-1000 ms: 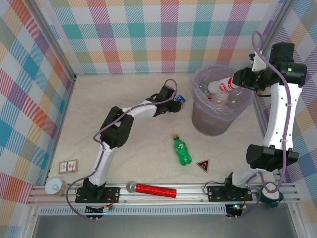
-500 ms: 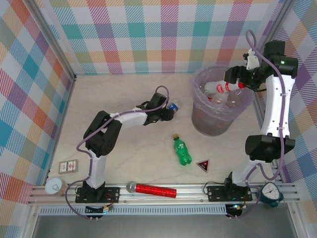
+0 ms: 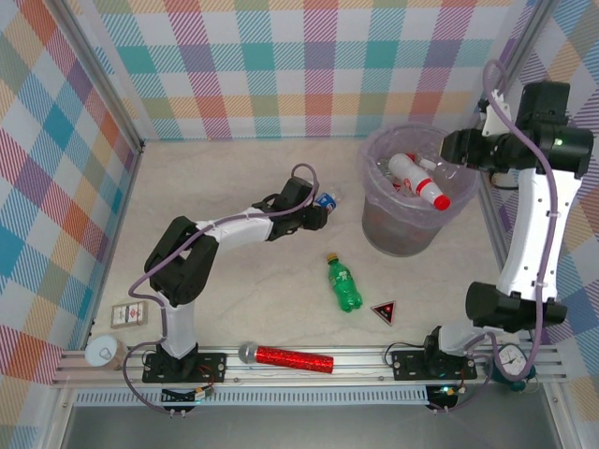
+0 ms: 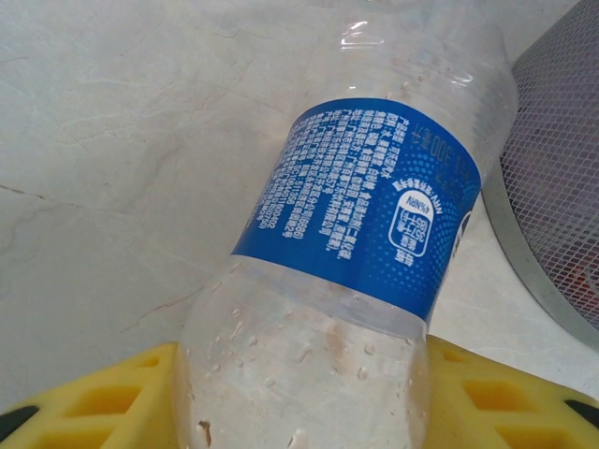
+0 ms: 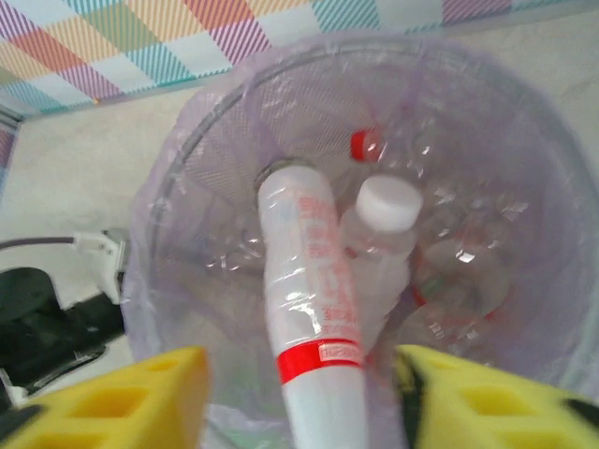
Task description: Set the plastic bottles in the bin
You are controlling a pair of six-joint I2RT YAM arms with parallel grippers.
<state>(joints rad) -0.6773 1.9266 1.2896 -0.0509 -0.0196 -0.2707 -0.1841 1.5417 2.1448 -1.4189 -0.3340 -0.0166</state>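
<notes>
The bin (image 3: pixel 401 232) is a see-through lilac bucket by the worktop's far right corner, with a green bottle (image 3: pixel 343 283) lying out mid-worktop. Overhead barely shows it, but the left wrist cam has the left tool (image 4: pixel 299 379) clamped on a clear blue-label bottle (image 4: pixel 365 224), just beside the bin. The right tool (image 5: pixel 301 369) hangs over the bin with jaws apart, a red-label bottle (image 5: pixel 314 281) between them, touching neither finger.
</notes>
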